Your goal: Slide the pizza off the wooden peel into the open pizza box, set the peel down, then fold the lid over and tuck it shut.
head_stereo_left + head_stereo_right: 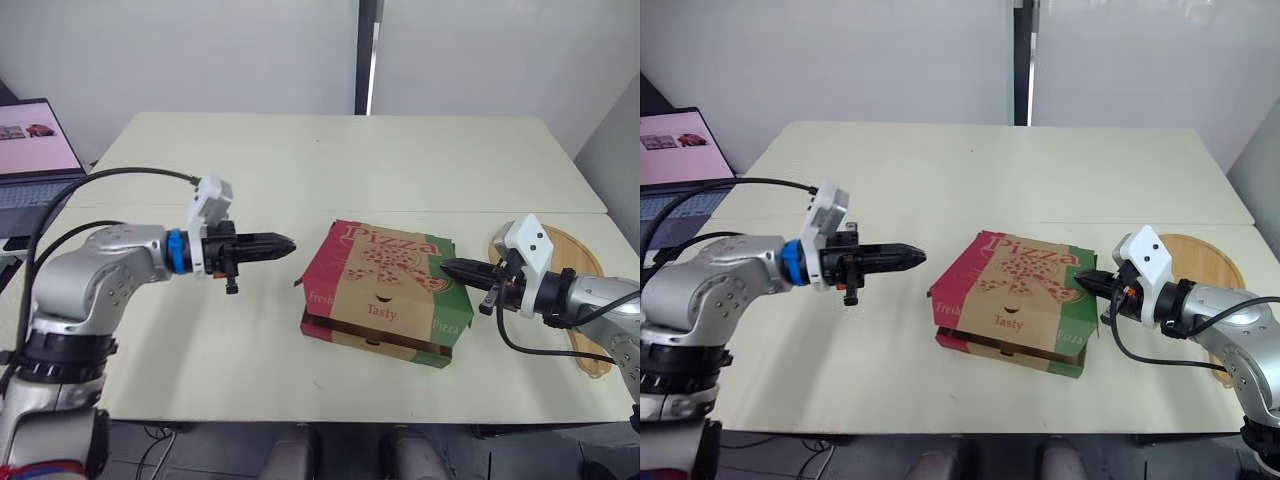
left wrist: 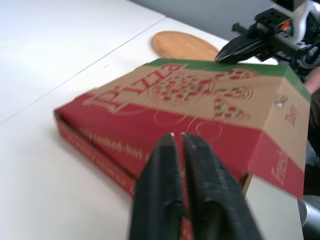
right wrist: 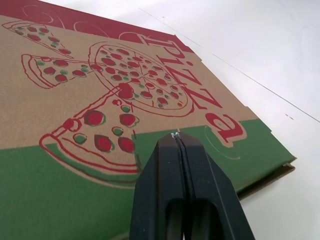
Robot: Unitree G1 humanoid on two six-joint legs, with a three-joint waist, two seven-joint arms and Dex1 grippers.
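The pizza box (image 1: 385,290) lies on the table's front right part with its printed lid folded down, the lid sitting slightly raised on its left side. My left gripper (image 1: 285,245) is shut and empty, hovering a short way left of the box and pointing at it. My right gripper (image 1: 447,267) is shut too, its tip over the green right edge of the lid (image 3: 75,200). The round wooden peel (image 1: 575,270) lies flat on the table to the right of the box, behind my right arm. No pizza is in sight.
A laptop (image 1: 30,150) stands open at the table's far left edge. A seam (image 1: 300,210) runs across where two tabletops meet behind the box. The table's front edge lies just below the box.
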